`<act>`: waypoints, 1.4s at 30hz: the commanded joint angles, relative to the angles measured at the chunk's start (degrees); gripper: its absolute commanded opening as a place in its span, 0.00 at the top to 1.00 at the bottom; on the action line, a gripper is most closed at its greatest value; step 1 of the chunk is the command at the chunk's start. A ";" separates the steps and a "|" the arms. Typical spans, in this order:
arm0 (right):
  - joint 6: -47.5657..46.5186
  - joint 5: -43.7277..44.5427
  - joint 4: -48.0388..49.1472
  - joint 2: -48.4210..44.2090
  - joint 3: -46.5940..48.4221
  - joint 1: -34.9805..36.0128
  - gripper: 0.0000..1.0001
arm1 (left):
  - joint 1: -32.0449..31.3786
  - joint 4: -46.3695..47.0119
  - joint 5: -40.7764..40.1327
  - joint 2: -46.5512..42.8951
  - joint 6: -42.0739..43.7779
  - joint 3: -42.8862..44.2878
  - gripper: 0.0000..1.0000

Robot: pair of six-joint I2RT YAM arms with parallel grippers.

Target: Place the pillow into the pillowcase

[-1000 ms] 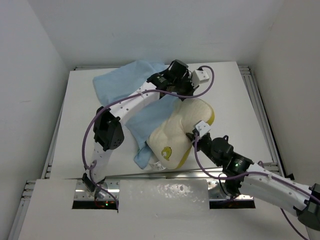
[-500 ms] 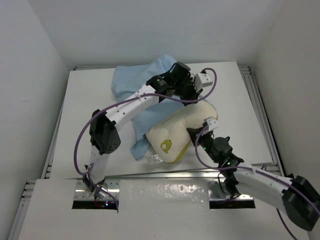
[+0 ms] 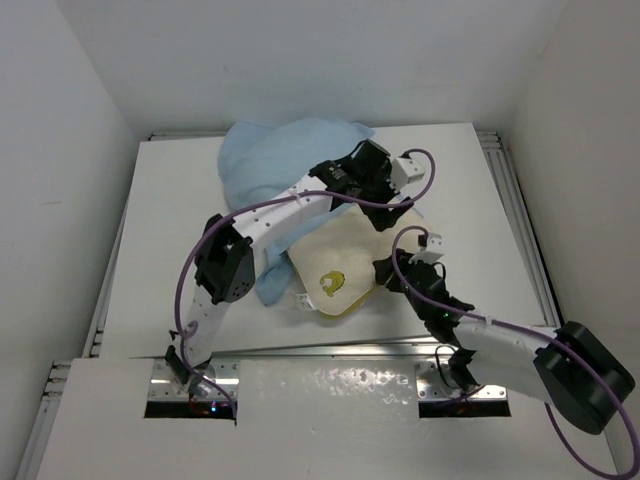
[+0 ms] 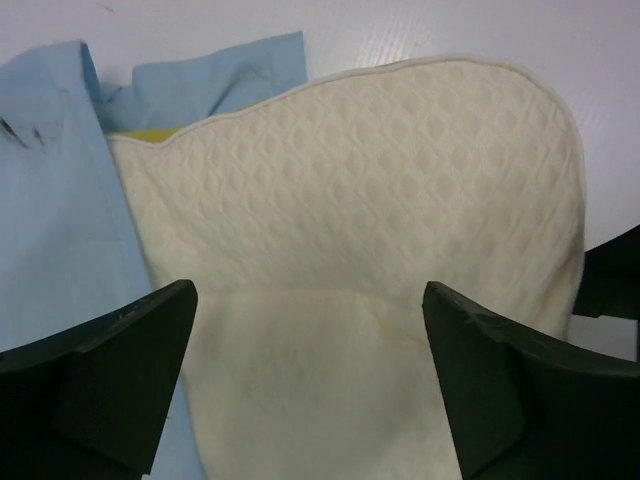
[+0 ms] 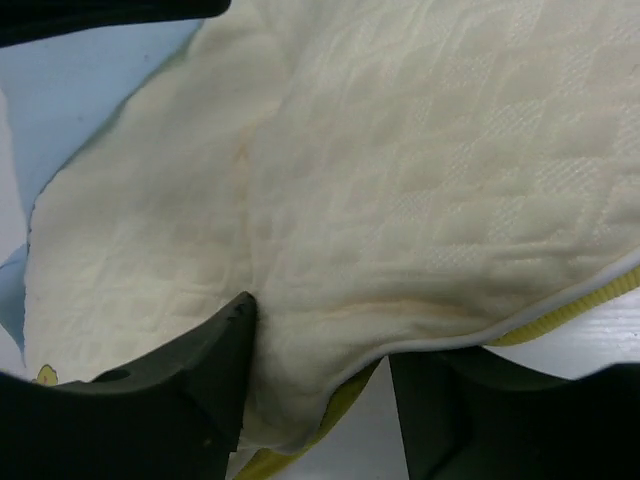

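The cream quilted pillow [image 3: 340, 250] lies near the table's middle, with its yellow-green logo [image 3: 330, 285] facing up. The light blue pillowcase [image 3: 270, 165] is heaped behind and to the left of it, and part of it lies under the pillow's left side. My left gripper [image 3: 386, 212] hovers over the pillow's far right end. In the left wrist view that gripper [image 4: 310, 335] is open wide above the pillow [image 4: 370, 200], with the pillowcase [image 4: 50, 200] at the left. My right gripper [image 5: 320, 390] is open astride the pillow's yellow-banded edge [image 5: 570, 305]. Its left finger [image 5: 190, 380] touches the pillow [image 5: 420, 180].
White walls close in the table on three sides. Aluminium rails [image 3: 515, 220] run along its right and left edges. A shiny metal plate [image 3: 330, 385] lies between the arm bases at the front. Purple cables [image 3: 185, 270] loop off both arms.
Both grippers have opened. The pillow, held tilted up before, has dropped flatter and nearer the middle. The pillowcase heap has bunched up at the back behind the left arm.
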 commanded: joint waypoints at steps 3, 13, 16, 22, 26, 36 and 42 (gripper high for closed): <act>3.34 -2.40 -16.46 1.01 10.61 0.11 0.28 | -0.21 -1.43 -4.88 -5.72 -1.27 1.91 0.00; -6.14 10.24 -64.53 -6.28 29.87 -0.16 0.01 | 17.36 -4.08 -9.36 -30.67 -14.11 -25.27 0.00; -11.32 9.02 -68.16 -4.18 36.55 -0.42 0.01 | 18.68 -3.64 -14.03 -37.35 -12.19 -36.30 0.04; -17.06 -0.28 -66.50 9.78 51.30 -9.19 0.63 | 22.63 -3.73 -10.10 -38.96 -15.77 -46.51 0.46; -16.44 -11.44 -61.24 19.36 58.08 -22.53 0.40 | 29.73 -6.28 -7.71 -33.25 -17.28 -47.30 0.38; -19.95 -21.13 -60.17 49.68 77.77 -29.25 0.26 | 31.08 -1.01 -3.58 -32.80 -12.18 -60.57 0.19; -18.91 -20.96 -55.61 59.45 82.09 -29.78 0.22 | 29.76 1.37 -0.68 -30.96 -10.43 -62.69 0.13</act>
